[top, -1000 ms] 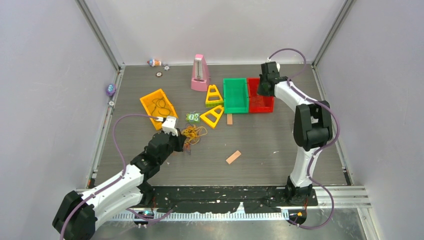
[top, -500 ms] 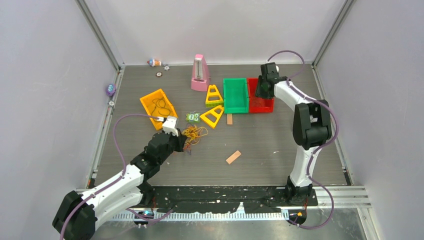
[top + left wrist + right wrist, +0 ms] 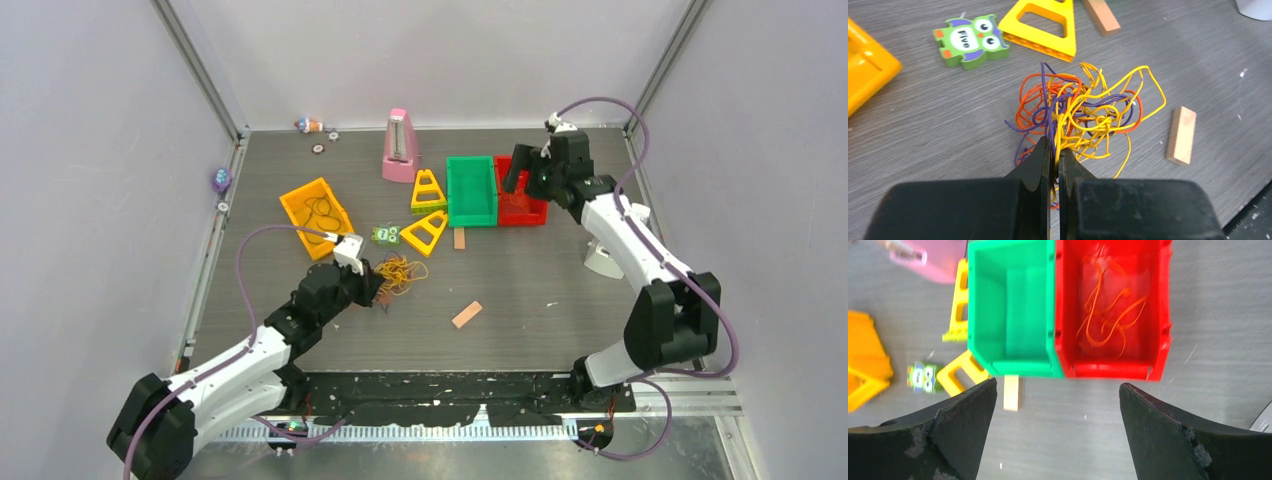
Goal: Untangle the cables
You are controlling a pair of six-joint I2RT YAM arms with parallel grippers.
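Cables point(image 3: 1083, 112) tangled left of tabletop point(image 3: 520, 290) centre; left gripper point(image 3: 1053, 150) clenched on strands at tangle's near edge, bulk lying ahead of fingers; right gripper point(image 3: 1058, 390) released, empty, well apart over red bin point(image 3: 1163, 315) by far edge; left gripper far nearer.

Cable tangle point(image 3: 1083, 115) sits on the desk point(image 3: 520, 290), left of centre from my seat; left fingers point(image 3: 1043, 160) meet its near edge. Owl tile point(image 3: 970, 40) just behind it, triangle frame point(image 3: 1043, 25) behind-right, a block point(image 3: 1181, 135) nearer and rightward. Lone bin point(image 3: 865, 67) behind-left, cords inside. Far right, left-hand bin point(image 3: 980, 315) touches right-hand bin point(image 3: 1160, 340), which holds a loose cable point(image 3: 1108, 315).
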